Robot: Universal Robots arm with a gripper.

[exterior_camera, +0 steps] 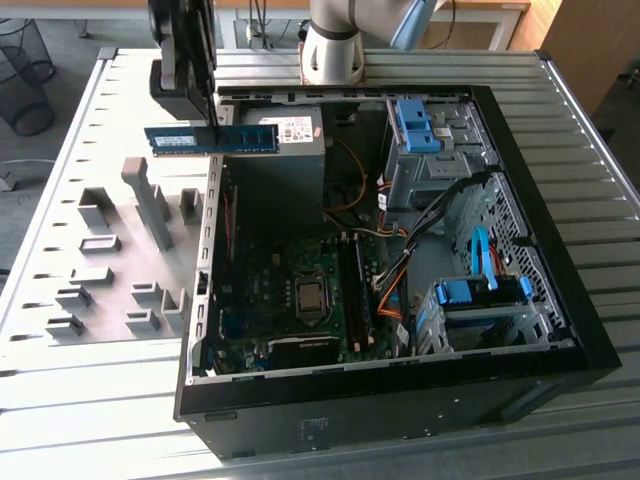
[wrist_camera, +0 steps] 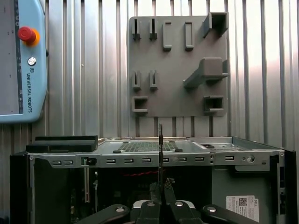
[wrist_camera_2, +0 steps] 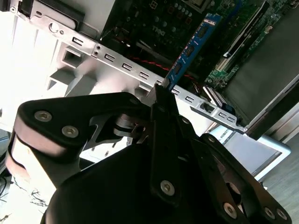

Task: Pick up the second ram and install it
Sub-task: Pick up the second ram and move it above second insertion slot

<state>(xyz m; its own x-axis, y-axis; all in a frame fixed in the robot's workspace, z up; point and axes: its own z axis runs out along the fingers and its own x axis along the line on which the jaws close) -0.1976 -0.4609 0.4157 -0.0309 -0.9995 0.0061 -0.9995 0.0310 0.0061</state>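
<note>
Ribbed metal counter (exterior_camera: 100, 400) carries an open computer case (exterior_camera: 400, 405), with a grey fixture plate (exterior_camera: 110, 250) on the exterior view's left. Above the case's far left wall, the fingers (wrist_camera_2: 164, 116) pinch the second ram (exterior_camera: 245, 138), its long axis left-right in that view. The motherboard's memory slots (exterior_camera: 352, 290) lie nearer and rightward, well apart.

The exterior view looked down on the computer case (exterior_camera: 400, 412) from well off; both wrist views, close above it, shared its slotted rim (wrist_camera: 126, 160) past the gripper (wrist_camera_2: 161, 93).
</note>
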